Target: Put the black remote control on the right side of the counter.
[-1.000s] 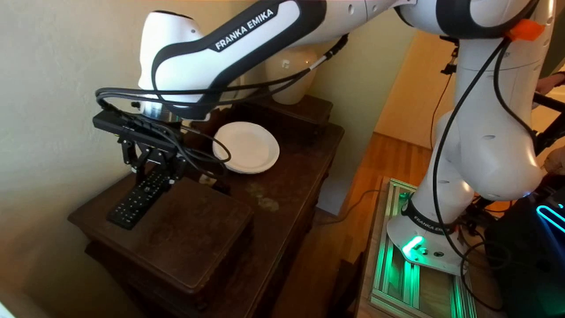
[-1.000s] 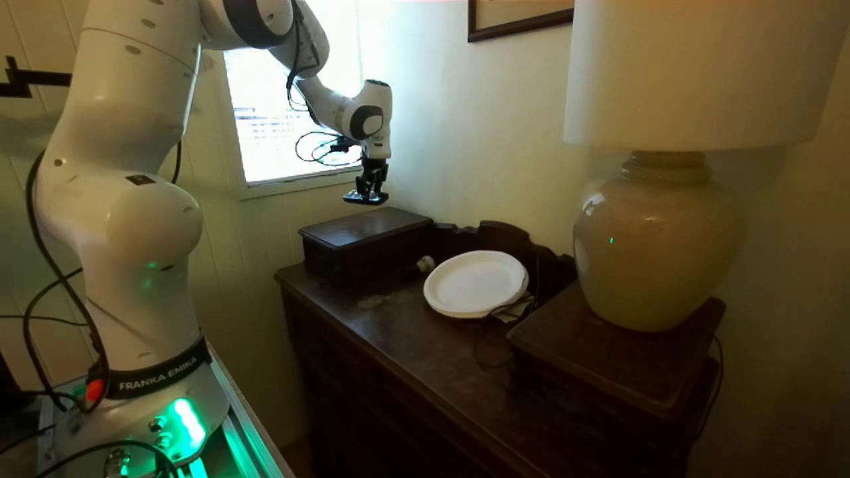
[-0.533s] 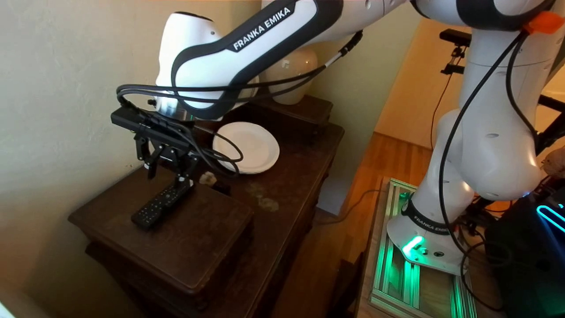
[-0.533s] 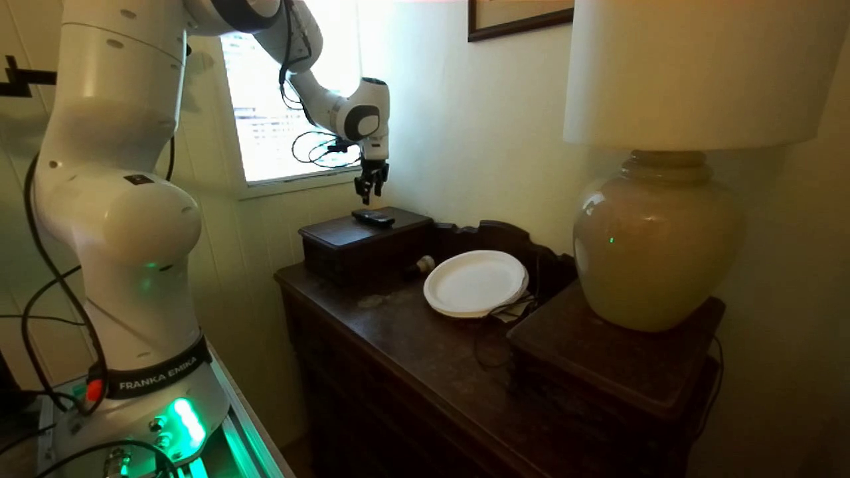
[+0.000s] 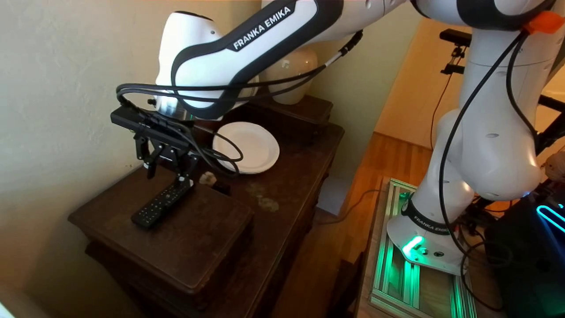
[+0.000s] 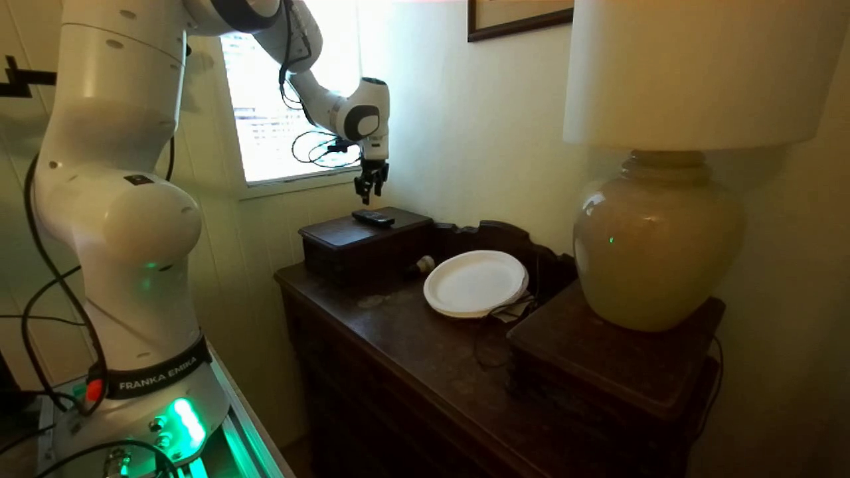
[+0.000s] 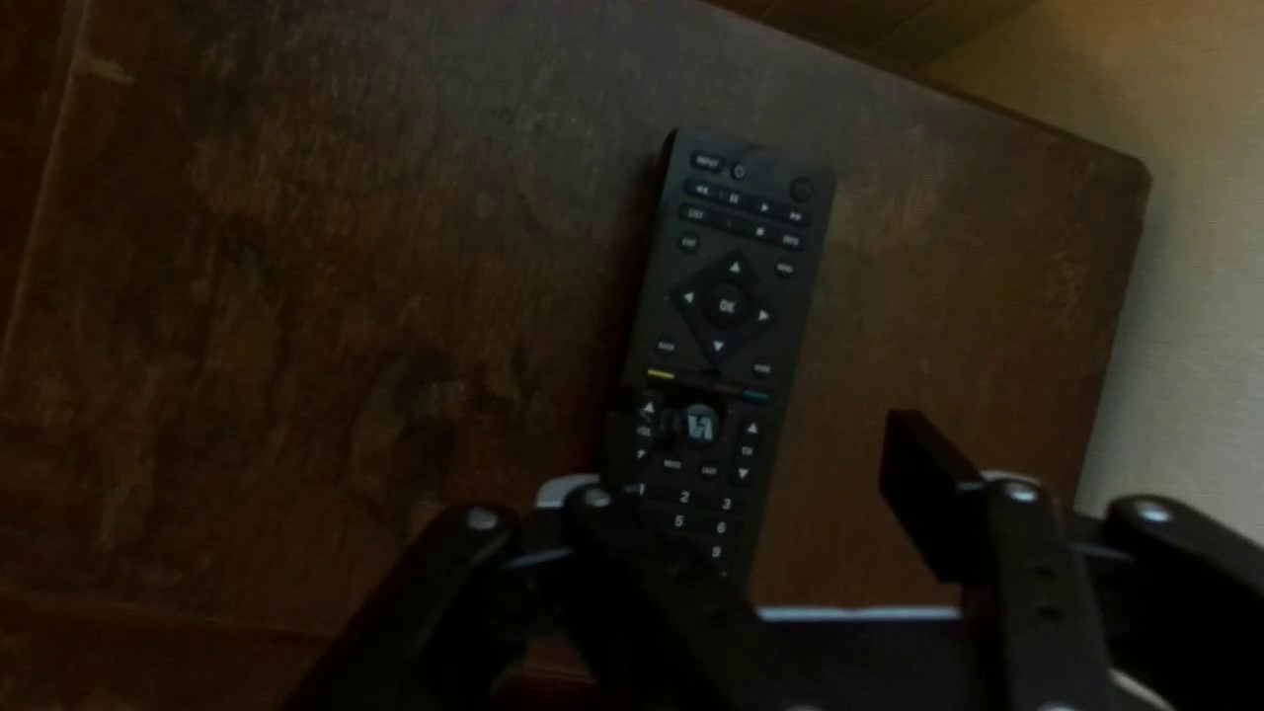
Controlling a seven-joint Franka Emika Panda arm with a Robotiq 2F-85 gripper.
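Note:
The black remote control [image 5: 161, 205] lies flat on the raised end step [image 5: 198, 234] of the dark brown counter [image 5: 282, 198]. It also shows on that step in an exterior view [image 6: 373, 218]. In the wrist view the remote control [image 7: 726, 276] lies lengthwise, buttons up, its near end hidden behind a finger. My gripper [image 5: 167, 176] is open and empty just above the remote's inner end. In an exterior view the gripper [image 6: 372, 192] shows a gap above the remote. In the wrist view the gripper [image 7: 760, 454] has one finger over the remote and one over bare wood.
A white plate [image 5: 247, 148] lies on the counter's lower middle part, with a small pale-ended object [image 6: 424, 264] and a thin cable beside it. A large lamp [image 6: 654, 245] stands on the opposite raised step [image 6: 617, 358]. A wall [image 5: 66, 110] runs close behind.
One second ago my gripper held the remote above the step. It has opened, and the remote now lies on the step. The arm shifted slightly; the last half second shows no movement.

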